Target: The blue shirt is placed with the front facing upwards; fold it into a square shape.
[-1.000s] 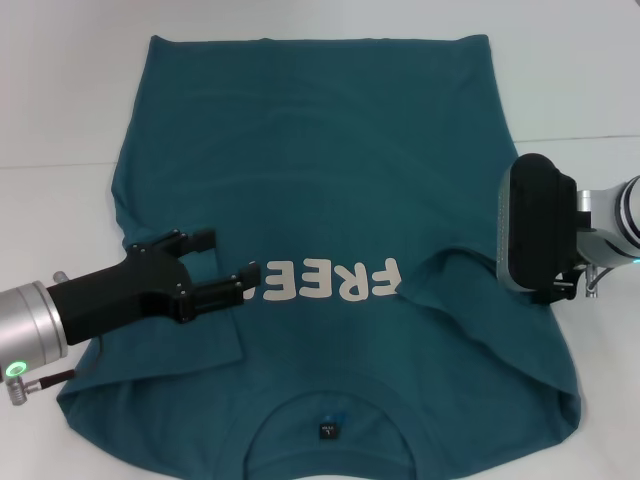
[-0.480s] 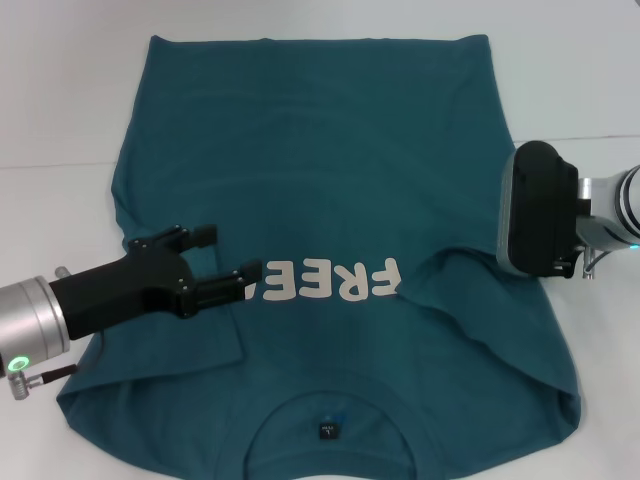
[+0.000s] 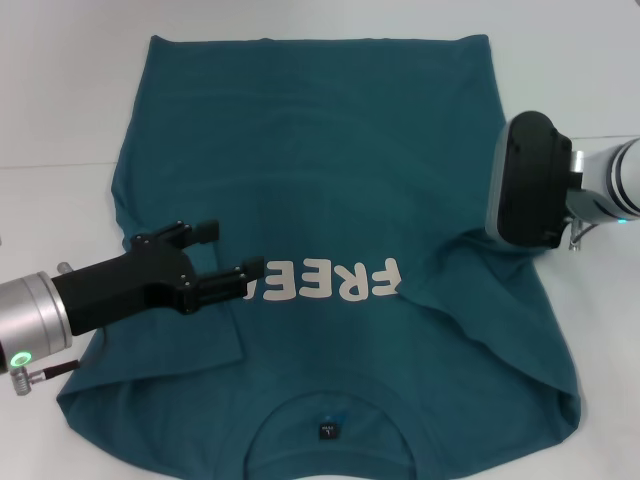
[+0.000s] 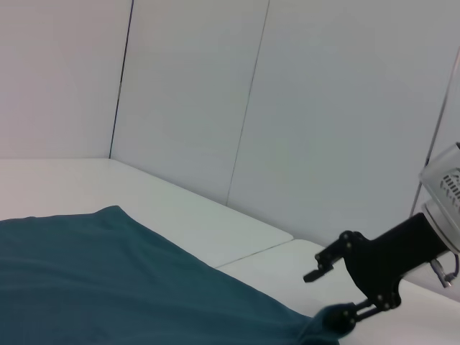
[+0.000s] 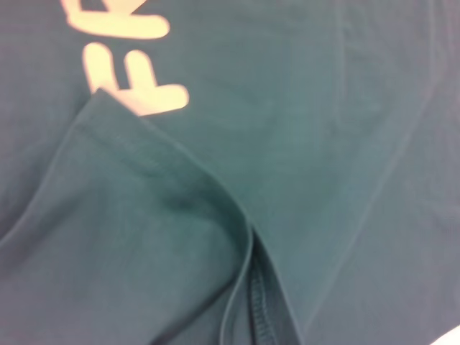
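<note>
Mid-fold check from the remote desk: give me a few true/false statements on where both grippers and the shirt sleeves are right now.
1. The blue shirt lies with its white lettering facing up. True.
2. The left gripper is shut on a sleeve. False: its fingers are open, above the shirt.
3. Both sleeves are folded inward over the shirt body. True.
4. The right gripper is parked off the table. False: it is at the shirt's right edge.
5. The neck label is at the far end. False: it is nearest the robot.
</note>
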